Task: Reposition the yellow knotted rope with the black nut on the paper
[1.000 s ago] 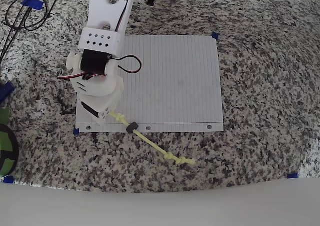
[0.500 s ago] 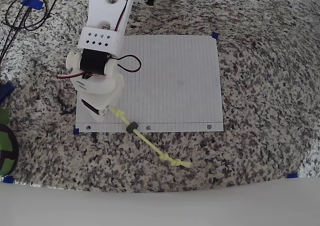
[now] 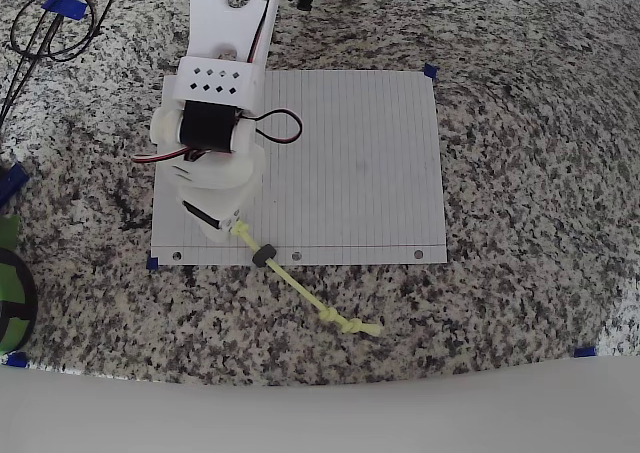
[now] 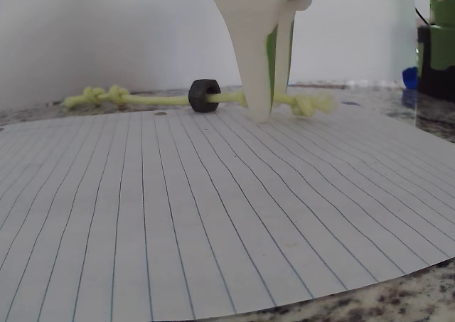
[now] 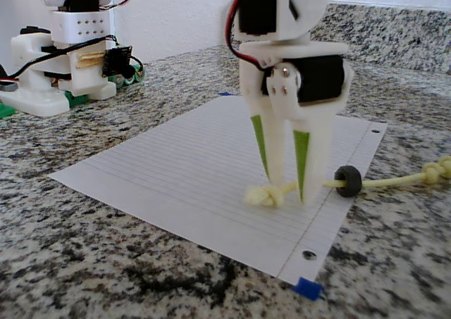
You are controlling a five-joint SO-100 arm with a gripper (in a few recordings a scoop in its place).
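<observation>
Since a second ago the tool point(image 5: 289, 192) has shifted rightward in the overhead view, its narrow-set fingers straddling the yellow knotted rope point(image 3: 305, 291), which trails diagonally off the paper point(image 3: 340, 163) onto the surface, the black nut point(image 3: 263, 257) at the paper's edge.

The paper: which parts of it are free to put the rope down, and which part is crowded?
The paper is bare across its middle and right side. Its lower-left corner is crowded: there the gripper straddles the yellow rope, and the black nut sits at the holed edge.
</observation>
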